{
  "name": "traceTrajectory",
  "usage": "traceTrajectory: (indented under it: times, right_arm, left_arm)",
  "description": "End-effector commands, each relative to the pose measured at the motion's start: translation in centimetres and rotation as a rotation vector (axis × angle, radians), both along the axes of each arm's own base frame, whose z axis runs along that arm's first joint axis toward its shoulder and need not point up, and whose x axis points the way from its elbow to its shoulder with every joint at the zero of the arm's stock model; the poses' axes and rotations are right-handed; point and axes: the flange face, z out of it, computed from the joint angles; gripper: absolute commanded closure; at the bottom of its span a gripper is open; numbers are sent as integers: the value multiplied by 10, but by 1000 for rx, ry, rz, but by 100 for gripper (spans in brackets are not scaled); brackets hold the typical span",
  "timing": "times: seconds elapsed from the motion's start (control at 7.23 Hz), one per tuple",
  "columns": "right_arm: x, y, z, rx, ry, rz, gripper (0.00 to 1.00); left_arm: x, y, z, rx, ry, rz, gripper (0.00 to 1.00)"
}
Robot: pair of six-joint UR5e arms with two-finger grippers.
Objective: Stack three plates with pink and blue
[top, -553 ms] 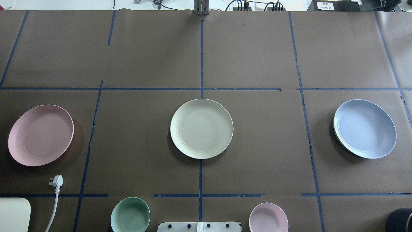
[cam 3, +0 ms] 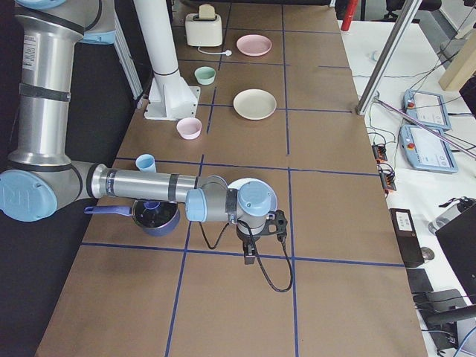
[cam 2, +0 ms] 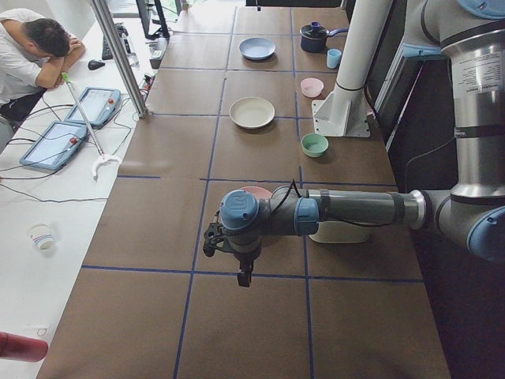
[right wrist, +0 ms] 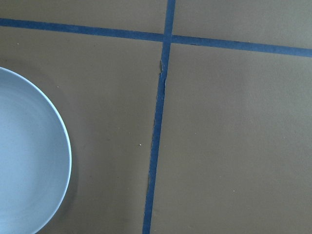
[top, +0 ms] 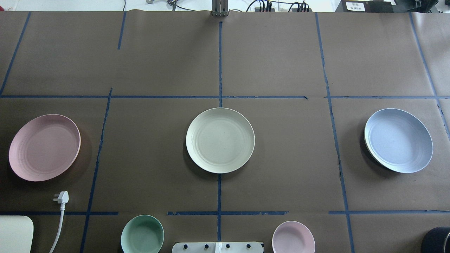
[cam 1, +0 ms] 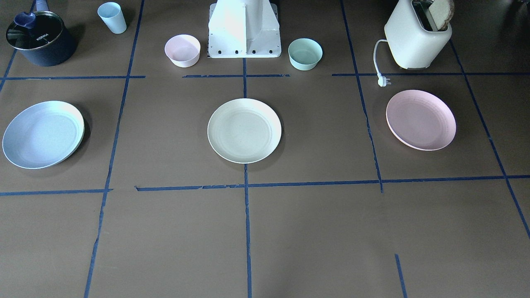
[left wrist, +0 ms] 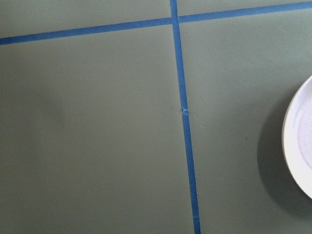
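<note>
Pink plate (top: 44,147): round, shallow, matte, raised rim; left end of the bench (top: 281,63).
Cream plate (top: 220,140): centre (over a tape line).
Blue plate (top: 398,140): right end.
Left gripper (cam 2: 211,240), right gripper (cam 3: 277,223): spread or pressed together, cannot tell.

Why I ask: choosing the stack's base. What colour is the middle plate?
Cream plate; overhead exterior view shows it best.

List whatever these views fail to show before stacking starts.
Left end effector: shows only in exterior left, small under the wrist; open or shut cannot be told.
Right end effector: only in exterior right; same doubt.
Pink plate: cut by the left wrist view's right edge; the left arm covers most of it in exterior left.
Blue plate: cut by the right wrist view's left edge; the right arm covers most in exterior right.
</note>
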Motion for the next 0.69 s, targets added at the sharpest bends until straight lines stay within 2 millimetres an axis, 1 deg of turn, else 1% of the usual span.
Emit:
traceTrajectory:
  times: [0.0,0.14,0.28,0.41,0.55]
  right_arm:
    - [0,-2,-2,4,1,-1,0]
    - [-2,-2,-2,3,1,-3,0]
    - [-2,-2,-2,3,1,-3,0]
    - [-4,-1,0,0,2,-7,0]
    - [-6,-1,0,-3,2,-12,0]
  left_arm:
    - [1,-31,-33,111,7,-5,0]
    - [2,-34,-34,131,28,0,0]
    - [8,-37,-31,151,87,2,0]
    - [39,-33,-26,201,99,35,0]
    - [81,-32,-25,116,109,-13,0]
